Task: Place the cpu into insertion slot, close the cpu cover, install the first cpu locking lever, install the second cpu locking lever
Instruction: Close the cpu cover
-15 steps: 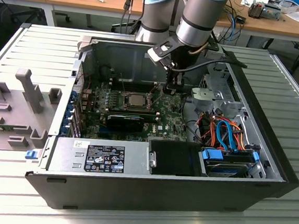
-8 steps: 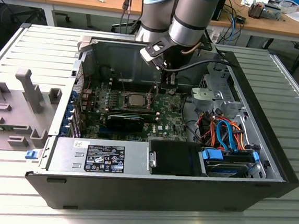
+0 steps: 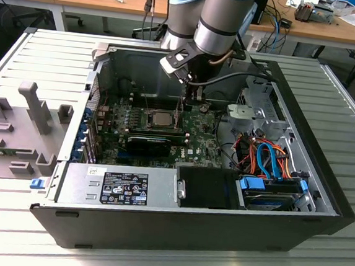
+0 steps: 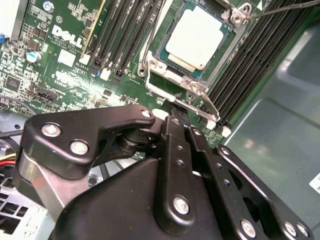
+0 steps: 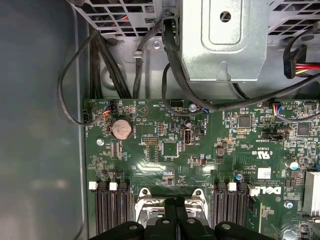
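The cpu (image 4: 194, 37), a silvery square, lies in the insertion slot (image 4: 161, 64) on the green motherboard. The cpu cover (image 4: 196, 88), a thin metal frame, stands open at the socket's edge nearest my gripper. One thin wire locking lever (image 4: 282, 8) sticks out from a far corner of the socket, and another (image 4: 144, 59) runs along the side next to the memory slots. My black gripper (image 4: 175, 121) is shut, its tips just off the socket's near edge with nothing visible between them. In the exterior view the gripper (image 3: 192, 102) hangs just past the socket (image 3: 161, 119) on that view's right.
Long black memory slots (image 4: 117, 37) flank the socket on both sides. A grey perforated drive cage (image 5: 225, 35) and black cables (image 5: 172, 60) sit beyond the board. The labelled power supply box (image 3: 120, 187) and blue-orange cables (image 3: 268, 159) fill the case front.
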`<state>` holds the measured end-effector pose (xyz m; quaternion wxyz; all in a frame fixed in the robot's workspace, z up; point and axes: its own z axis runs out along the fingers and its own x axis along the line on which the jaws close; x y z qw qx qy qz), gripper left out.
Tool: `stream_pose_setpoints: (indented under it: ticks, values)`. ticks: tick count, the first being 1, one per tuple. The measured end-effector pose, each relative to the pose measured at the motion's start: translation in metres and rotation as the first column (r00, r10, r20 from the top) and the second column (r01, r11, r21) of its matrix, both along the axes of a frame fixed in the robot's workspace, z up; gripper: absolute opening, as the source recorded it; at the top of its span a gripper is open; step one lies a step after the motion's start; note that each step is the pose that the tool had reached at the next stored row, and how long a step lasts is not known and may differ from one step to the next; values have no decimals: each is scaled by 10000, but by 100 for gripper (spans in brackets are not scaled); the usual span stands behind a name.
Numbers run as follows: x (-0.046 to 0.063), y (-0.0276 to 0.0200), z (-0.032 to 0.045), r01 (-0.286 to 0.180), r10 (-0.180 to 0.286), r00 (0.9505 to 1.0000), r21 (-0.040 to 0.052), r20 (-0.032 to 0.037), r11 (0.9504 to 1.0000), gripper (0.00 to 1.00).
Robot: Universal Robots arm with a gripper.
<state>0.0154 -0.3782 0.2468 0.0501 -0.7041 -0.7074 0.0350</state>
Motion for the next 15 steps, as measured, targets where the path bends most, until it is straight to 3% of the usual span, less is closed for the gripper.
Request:
stream_pose_setpoints:
  ticks: [13, 15]
  values:
    - [-84, -14, -12, -6, 6, 10000, 104, 1, 9999, 11]
    - [-91, -14, -16, -192, 192, 9998, 110, -1, 9998, 11]
